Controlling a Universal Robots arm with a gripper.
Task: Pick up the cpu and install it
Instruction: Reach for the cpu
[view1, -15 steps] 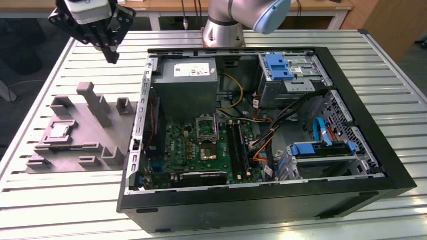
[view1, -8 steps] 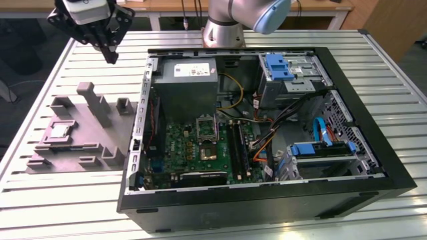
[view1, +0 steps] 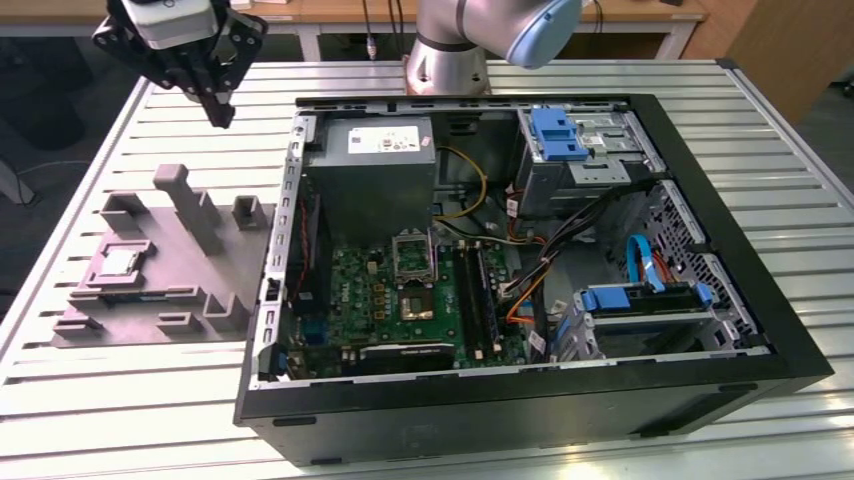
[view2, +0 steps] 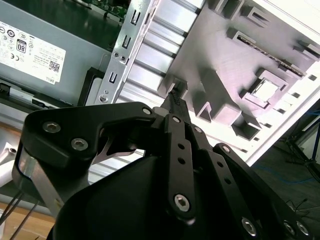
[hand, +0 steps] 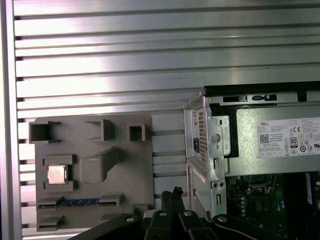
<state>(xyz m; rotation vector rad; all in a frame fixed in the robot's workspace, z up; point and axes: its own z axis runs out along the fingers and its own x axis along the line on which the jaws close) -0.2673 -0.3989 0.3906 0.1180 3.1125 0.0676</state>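
The desk (view1: 134, 400) is made of long pale metal slats with dark narrow grooves between them, and its bare slats (hand: 150, 50) are seen clearly in the first wrist view. On it a grey moulded tray (view1: 174, 290) is laid at the exterior view's left, just beside an open black computer case (view1: 534, 405) in which a green motherboard (view1: 387, 300) lies flat. The base of the arm (view1: 447, 60) is mounted at the far edge of the desk, behind the case. Beyond the desk a piece of wooden furniture (view1: 347, 10) and a dark floor (view1: 40, 130) are seen.

The cpu (view1: 118, 262) is found in a square pocket of the tray, lying flat with its pale metal top upward; it is visible also in both wrist views (hand: 56, 174) (view2: 265, 90).

The pincer (view1: 220, 115) is held in the air above the desk, beyond the far end of the tray and well apart from the cpu. Its fingertips are brought together (view2: 175, 100) and nothing is gripped between them (hand: 172, 194).
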